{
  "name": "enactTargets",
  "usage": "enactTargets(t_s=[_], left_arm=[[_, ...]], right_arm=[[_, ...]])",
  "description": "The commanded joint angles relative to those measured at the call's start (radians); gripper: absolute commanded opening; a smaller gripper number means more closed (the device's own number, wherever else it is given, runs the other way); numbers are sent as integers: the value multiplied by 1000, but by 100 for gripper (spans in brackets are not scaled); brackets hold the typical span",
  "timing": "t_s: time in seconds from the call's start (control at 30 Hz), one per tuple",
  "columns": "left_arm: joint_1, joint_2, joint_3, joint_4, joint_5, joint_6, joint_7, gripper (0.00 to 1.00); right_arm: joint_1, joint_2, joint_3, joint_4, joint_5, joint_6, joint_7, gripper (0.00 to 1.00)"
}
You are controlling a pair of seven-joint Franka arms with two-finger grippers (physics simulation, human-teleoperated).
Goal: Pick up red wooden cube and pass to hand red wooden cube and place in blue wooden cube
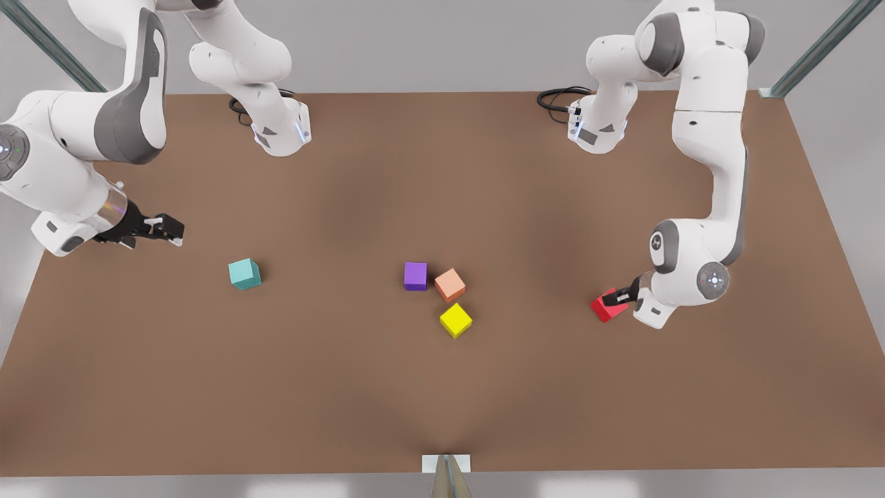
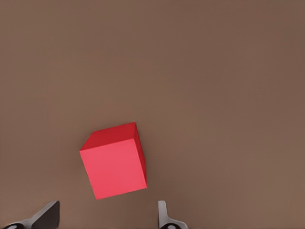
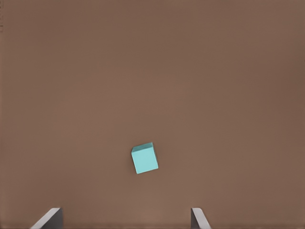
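We see five small matte cubes on a smooth brown tabletop (image 1: 346, 387). The bright red wooden cube (image 1: 607, 308) sits at the left gripper (image 1: 617, 299), its parted fingers (image 2: 164, 217) not closed on it. The teal wooden cube (image 1: 245, 274) lies near the right gripper (image 1: 169, 232), which hovers with fingers spread, holding nothing.

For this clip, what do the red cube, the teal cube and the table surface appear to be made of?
Red cube: flat, matte, uniform red with no visible grain; could be painted wood or plastic.
Teal cube: the same plain matte look, also with no grain; material open.
Table: even brown, matte, with soft shading and no reflections or texture; possibly board or laminate, but the render does not settle it.
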Motion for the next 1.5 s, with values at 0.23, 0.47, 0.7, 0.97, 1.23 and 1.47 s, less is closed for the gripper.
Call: enactTargets(t_s=[0.23,0.47,0.7,0.97,1.23,1.47], left_arm=[[-29,55,23,-27,44,152,-298,100],[-39,69,23,-25,41,176,-495,100],[-42,117,23,-25,44,230,-538,100],[-48,131,23,-27,44,187,-400,100],[-46,155,23,-20,35,198,-403,62],[-45,114,-43,45,32,192,-400,62]], right_arm=[[2,-27,2,-54,0,34,-21,100],[-1,-32,2,-80,1,36,-21,100],[-1,-24,2,-82,1,40,-21,100],[-1,-26,1,-108,1,60,-21,100],[-1,-27,1,-117,1,62,-22,100],[1,-24,1,-117,1,65,-22,100]])
